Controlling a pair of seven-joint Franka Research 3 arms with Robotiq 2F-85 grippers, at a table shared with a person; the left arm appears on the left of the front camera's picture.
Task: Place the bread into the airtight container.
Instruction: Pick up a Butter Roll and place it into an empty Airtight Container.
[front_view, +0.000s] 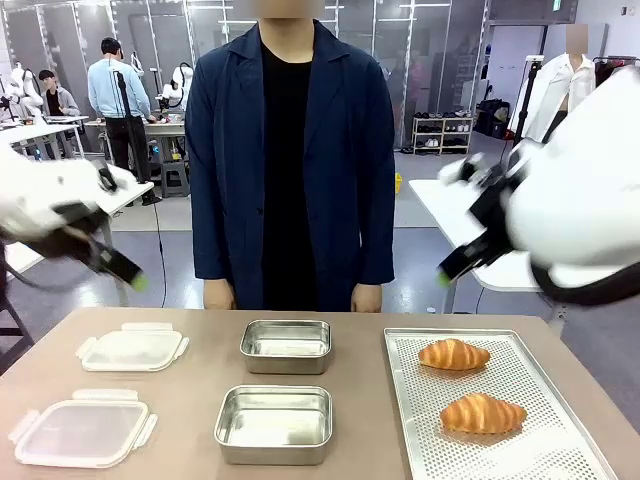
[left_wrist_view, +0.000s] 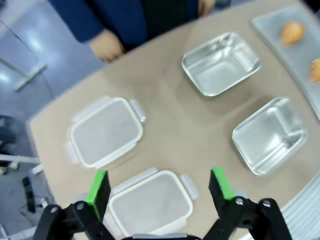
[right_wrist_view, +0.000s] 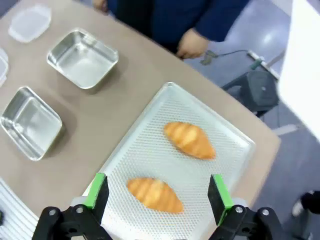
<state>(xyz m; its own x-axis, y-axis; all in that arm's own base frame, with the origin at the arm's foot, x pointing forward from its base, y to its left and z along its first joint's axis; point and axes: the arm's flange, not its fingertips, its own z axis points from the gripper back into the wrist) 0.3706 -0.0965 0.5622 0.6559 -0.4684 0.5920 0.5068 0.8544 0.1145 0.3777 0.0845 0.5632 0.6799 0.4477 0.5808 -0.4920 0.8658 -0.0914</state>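
The right gripper (right_wrist_view: 157, 185) hangs above the perforated tray (right_wrist_view: 155, 145), its fingers spread wide with nothing between them, over the nearer croissant (right_wrist_view: 154, 194). The farther croissant (right_wrist_view: 190, 140) lies apart from it on the same tray. The left gripper (left_wrist_view: 160, 177), jaws equally wide and empty, hovers above two clear lids (left_wrist_view: 105, 131). Two empty steel containers (left_wrist_view: 220, 62) sit between lids and tray.

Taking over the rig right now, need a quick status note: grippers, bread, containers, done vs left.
Left gripper: jaws open, empty, raised at the lid side.
Right gripper: jaws open, empty, raised at the tray side.
Far croissant and near croissant lie on the tray.
Far container and near container are empty; far lid and near lid lie beside them.
Done: nothing yet. Left: bread into a container.
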